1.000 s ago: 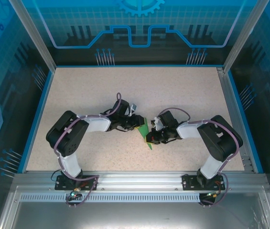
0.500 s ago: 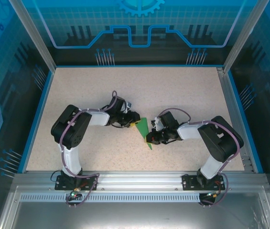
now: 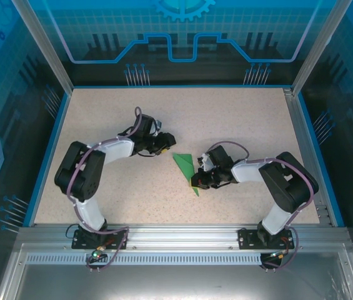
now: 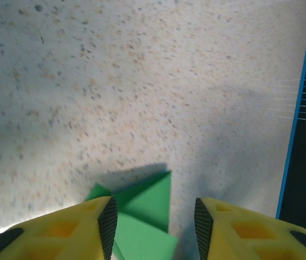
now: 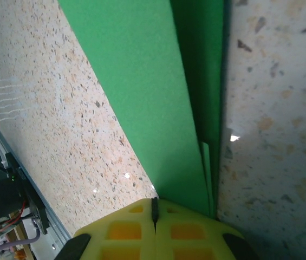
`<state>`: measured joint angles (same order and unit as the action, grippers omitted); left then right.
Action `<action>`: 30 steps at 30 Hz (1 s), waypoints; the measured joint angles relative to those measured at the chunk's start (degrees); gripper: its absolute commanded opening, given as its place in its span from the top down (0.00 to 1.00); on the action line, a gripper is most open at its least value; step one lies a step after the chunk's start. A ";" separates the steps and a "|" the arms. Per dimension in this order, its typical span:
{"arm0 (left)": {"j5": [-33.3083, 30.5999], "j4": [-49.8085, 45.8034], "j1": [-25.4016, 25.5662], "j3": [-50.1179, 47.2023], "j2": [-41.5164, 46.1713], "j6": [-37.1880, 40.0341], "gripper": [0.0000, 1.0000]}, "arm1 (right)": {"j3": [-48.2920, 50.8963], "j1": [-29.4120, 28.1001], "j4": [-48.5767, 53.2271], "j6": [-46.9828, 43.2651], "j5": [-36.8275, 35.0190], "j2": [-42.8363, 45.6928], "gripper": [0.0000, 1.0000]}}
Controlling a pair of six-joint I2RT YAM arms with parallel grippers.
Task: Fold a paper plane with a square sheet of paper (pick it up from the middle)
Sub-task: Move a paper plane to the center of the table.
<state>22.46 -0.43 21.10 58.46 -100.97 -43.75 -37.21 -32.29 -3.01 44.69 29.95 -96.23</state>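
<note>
Plane (image 3: 185, 169) lies near the middle of the table (image 3: 238, 119), between your two arms: a narrow green triangle, its broad end toward the far side and its point toward the near edge. Your left tool (image 3: 165, 141) sits off the broad end's left corner, close to the paper but clear of it in the overhead view. From the left wrist, that tool (image 4: 154, 219) stands moderately wide, the yellow fingers (image 4: 88, 227) well apart and nothing clamped between them. A folded green corner of the plane (image 4: 147, 203) shows through the gap, lying on the speckled table (image 4: 142, 81) and casting a soft shadow past its edge. Your right tool (image 3: 197, 180) is at the plane's right side, low down toward the point. From the right wrist, that tool (image 5: 154, 208) is fully closed, its two yellow pads meeting along a thin dark seam. The plane (image 5: 142, 81) runs straight away from those pads: a lighter flap on the left, a darker, shaded flap on the right, a sharp crease between them, and stacked paper edges running in beside the right pad. The paper reaches the closed tips, but you cannot tell from this angle whether a layer is pinched or merely touched. Bare table (image 5: 272, 135) shows on either side of the paper.
</note>
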 measured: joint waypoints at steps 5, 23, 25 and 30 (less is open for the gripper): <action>-5.38 -7.02 5.18 -0.46 8.09 -1.60 0.44 | 0.02 -1.99 4.42 0.87 -3.32 5.20 0.89; -17.70 -31.61 20.04 18.47 -2.78 -9.77 0.19 | 10.47 13.53 16.06 -1.68 -14.64 31.71 0.52; -17.77 -32.76 20.33 20.17 -4.66 -10.23 0.19 | 11.23 13.57 16.06 -1.64 -13.99 31.71 0.50; -19.30 -39.34 20.33 25.86 -9.97 -10.80 0.19 | 11.52 13.60 15.63 -1.64 -12.76 31.74 0.48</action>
<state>3.16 -39.77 41.43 84.31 -110.93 -54.54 -25.69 -18.70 12.62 43.05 17.19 -64.49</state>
